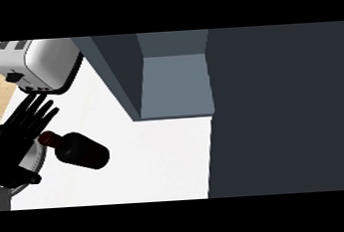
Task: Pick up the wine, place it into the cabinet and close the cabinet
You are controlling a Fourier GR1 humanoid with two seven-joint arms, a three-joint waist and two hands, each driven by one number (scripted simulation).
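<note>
- Looking down, I see the wine bottle (81, 149) standing upright on the white table (163, 153), cap up, near my left robot hand (18, 135).
- That robot hand is open, fingers straight, just left of the cap.
- Bottle's long axis is vertical; open cabinet (174, 85) sits upper right.
- Right robot hand isn't visible.

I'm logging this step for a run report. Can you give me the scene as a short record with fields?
bottle: dark red glass wine bottle, standing upright on the white counter, neck up
left hand: black left hand, fingers straight, beside the bottle's neck, not holding it
right hand: not in view
cabinet: dark grey cabinet, open, inside shows no bottle
other: white toaster at upper left
task state: bottle not yet picked up
</note>
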